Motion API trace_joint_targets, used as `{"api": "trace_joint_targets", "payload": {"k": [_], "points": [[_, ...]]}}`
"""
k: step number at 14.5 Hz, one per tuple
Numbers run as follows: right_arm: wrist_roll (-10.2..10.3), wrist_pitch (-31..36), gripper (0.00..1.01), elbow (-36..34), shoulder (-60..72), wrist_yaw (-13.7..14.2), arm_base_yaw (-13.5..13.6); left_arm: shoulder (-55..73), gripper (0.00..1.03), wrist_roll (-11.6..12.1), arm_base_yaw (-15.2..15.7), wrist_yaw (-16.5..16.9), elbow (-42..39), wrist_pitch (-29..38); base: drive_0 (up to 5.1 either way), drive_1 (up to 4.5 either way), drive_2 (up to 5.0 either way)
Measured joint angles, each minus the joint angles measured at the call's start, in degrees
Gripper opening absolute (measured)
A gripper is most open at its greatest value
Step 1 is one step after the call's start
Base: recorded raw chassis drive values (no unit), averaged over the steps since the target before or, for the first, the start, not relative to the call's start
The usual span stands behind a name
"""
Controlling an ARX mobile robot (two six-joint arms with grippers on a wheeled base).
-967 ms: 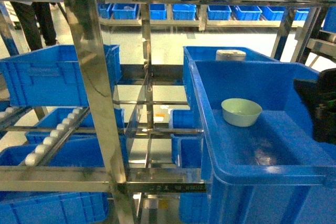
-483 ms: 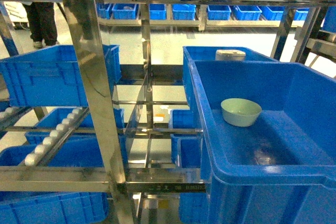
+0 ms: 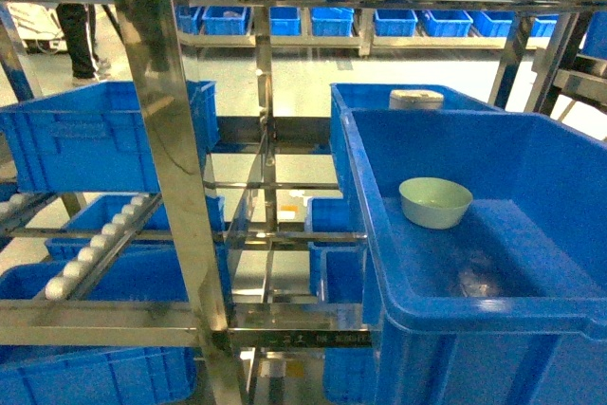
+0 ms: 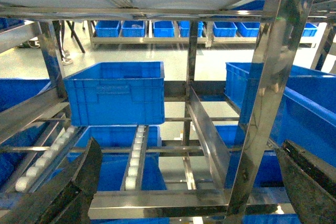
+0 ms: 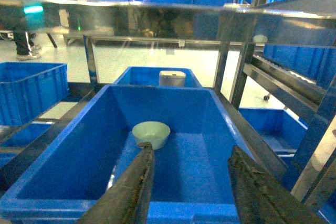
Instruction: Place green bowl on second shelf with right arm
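I see the green bowl point(image 3: 435, 202) sitting upright in the big blue crate point(image 3: 531, 324) on the steel rack's point(image 3: 167, 158) second shelf, toward the far left of the crate floor. My right gripper point(image 5: 190, 182) hangs near the crate's front wall, jaws released and empty; the left gripper point(image 4: 189, 182) is spread too. I'd back the right arm straight out, clear of the rim.

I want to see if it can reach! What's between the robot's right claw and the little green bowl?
Only the crate's front wall and bare blue crate floor, seen from the right wrist view: the open right gripper is short of the green bowl.
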Motion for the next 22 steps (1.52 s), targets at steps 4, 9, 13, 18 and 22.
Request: {"api": "trace_joint_targets", "payload": {"k": [4, 9, 13, 18, 22], "points": [[0.0, 1.7, 0.08, -3.6, -3.0, 0.0, 0.0, 0.0, 0.98, 0.0, 0.0, 0.0, 0.0, 0.0, 0.0, 0.00, 0.0], [0.2, 3.1, 0.02, -8.4, -6.3, 0.0, 0.0, 0.0, 0.98, 0.0, 0.0, 0.0, 0.0, 0.0, 0.0, 0.00, 0.0], [0.2, 3.4, 0.02, -10.6, -7.8, 0.0, 0.0, 0.0, 0.98, 0.0, 0.0, 0.0, 0.0, 0.0, 0.0, 0.00, 0.0], [0.2, 3.6, 0.02, -12.9, -10.3, -0.1, 0.0, 0.0, 0.98, 0.0, 0.0, 0.0, 0.0, 0.0, 0.0, 0.00, 0.0], [0.2, 3.6, 0.35, -12.9, -10.3, 0.0, 0.0, 0.0, 0.98, 0.0, 0.0, 0.0, 0.0, 0.0, 0.0, 0.00, 0.0]]}}
